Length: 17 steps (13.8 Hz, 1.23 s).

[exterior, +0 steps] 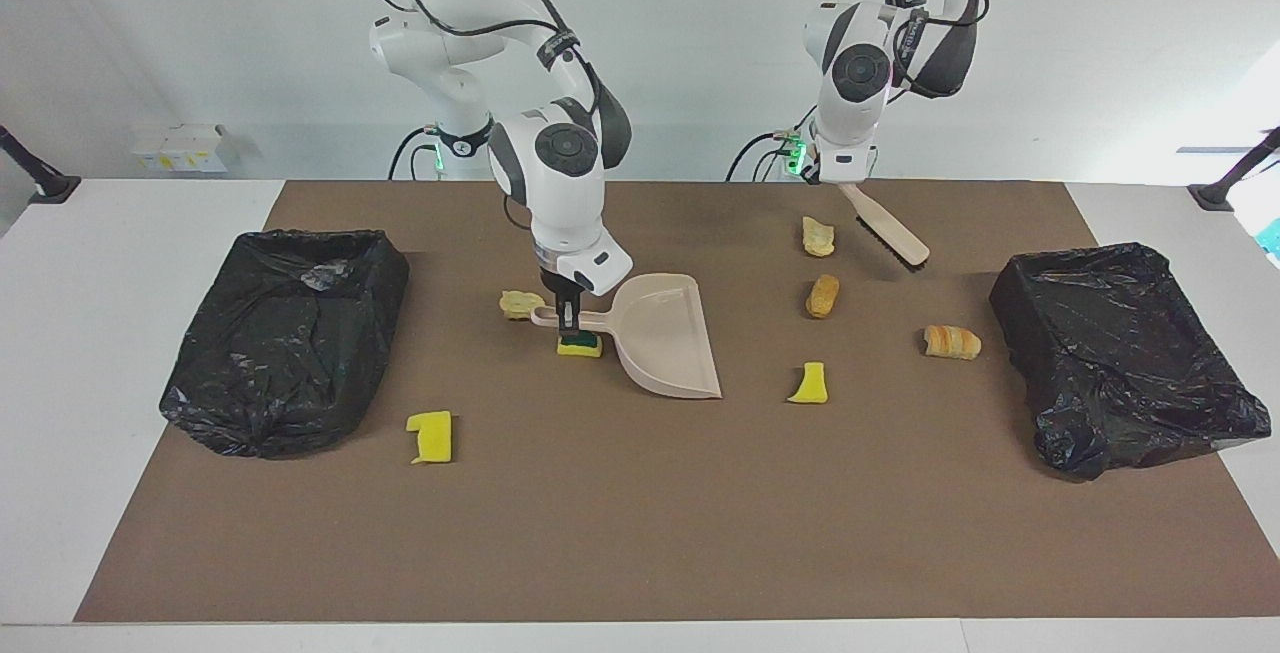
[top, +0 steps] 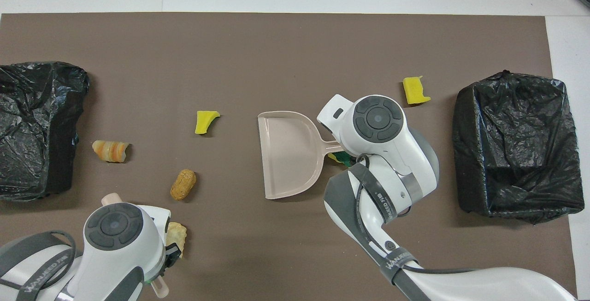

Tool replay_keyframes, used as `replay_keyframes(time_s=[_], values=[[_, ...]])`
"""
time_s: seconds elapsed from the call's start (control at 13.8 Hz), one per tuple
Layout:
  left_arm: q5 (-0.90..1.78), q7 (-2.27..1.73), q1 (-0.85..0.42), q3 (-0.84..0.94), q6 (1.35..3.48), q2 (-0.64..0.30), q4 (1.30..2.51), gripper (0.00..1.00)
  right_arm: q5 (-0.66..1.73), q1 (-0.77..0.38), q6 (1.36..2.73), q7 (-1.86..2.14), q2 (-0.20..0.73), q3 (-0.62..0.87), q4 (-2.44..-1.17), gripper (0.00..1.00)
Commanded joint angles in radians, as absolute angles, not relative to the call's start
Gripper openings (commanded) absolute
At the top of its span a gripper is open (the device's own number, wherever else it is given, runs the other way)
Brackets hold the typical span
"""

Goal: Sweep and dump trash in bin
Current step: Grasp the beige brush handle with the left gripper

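Beige plastic, the dustpan sits low at the middle of the brown mat, its pan empty, so by my reading the sweeping has not yet put anything in a bin. The right gripper is clenched on the dustpan's thin handle, over a green-topped yellow sponge wedge that lies on the mat under that handle. The left gripper grasps the handle of a beige hand brush with black bristles, held in the air over the mat edge nearest the robots, toward the left arm's end of the table.

All 7 scraps of trash are still loose on the mat: the wedge, a pale tan lump beside the handle's end, a yellow sponge square near the black-bagged bin at the right arm's end, and, toward the other black-bagged bin, a tan crust, an orange-brown lump, a yellow sponge curl and a striped bread-like roll. No scrap shows in either bin. Left to do, as I judge it: brush each piece into the pan, carry it, tip it out.
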State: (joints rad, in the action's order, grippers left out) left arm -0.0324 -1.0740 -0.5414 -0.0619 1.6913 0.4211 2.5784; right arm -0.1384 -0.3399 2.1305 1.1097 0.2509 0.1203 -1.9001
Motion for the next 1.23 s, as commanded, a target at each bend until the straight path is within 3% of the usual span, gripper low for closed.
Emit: replay_keyframes(time_s=[0.0,0.36,0.65,0.94,1.16], values=[[0.009,-1.086,-0.543,-0.051,1.764,0.477,2.667,0.0,-0.156,-0.334,2.151,1.127,0.224,0.127,-1.94,0.0],[0.127,-1.086,-0.607,-0.049,1.873,0.459,2.683,0.0,-0.156,-0.334,2.149,1.118,0.222,0.127,-1.942,0.0],[0.215,-1.082,-0.692,-0.049,2.124,0.3,2.663,0.0,-0.156,-0.334,2.148,1.098,0.222,0.127,-1.945,0.0],[0.242,-1.08,-0.693,-0.049,2.198,0.129,2.475,0.0,-0.156,-0.333,2.148,1.097,0.222,0.127,-1.947,0.0],[0.259,-1.08,-0.693,-0.045,2.201,0.06,2.361,0.0,-0.156,-0.333,2.146,1.097,0.222,0.127,-1.947,0.0]])
